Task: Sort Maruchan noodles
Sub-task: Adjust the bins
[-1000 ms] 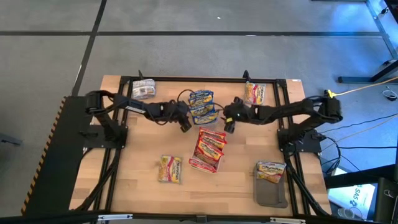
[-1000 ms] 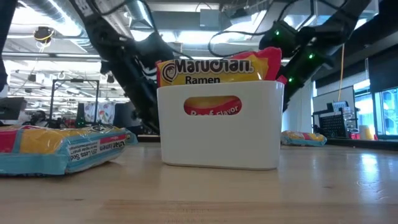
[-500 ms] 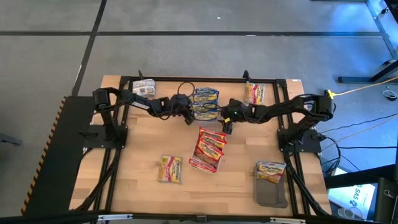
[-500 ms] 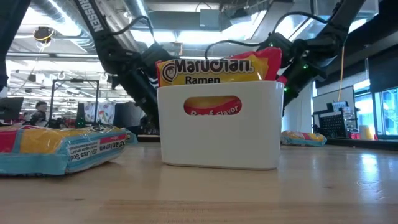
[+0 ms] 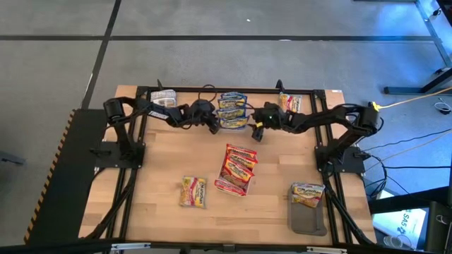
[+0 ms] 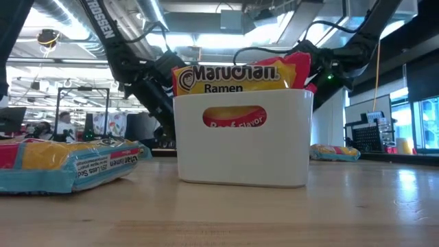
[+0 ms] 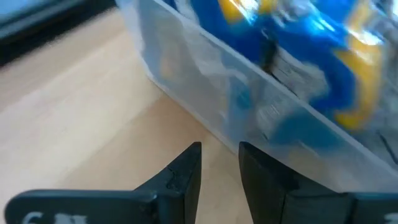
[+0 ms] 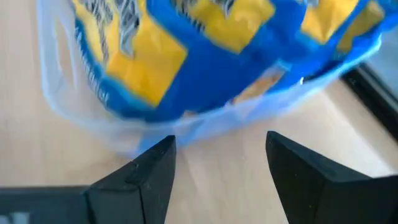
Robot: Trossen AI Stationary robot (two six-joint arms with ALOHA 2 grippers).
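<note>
Left pincer [image 5: 214,128] and right pincer [image 5: 257,132] flank the clear bin [image 5: 234,123] of blue noodle packets [image 5: 232,108] (far tabletop [image 5: 162,162] edge), both parted, holding nothing

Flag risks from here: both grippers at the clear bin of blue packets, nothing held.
1. The left gripper and right gripper flank the clear bin from opposite sides; a push could slide it toward the table's far edge.
2. The blue-yellow packets sit heaped above the rim and might spill.
3. The arms may collide, being so near.
</note>
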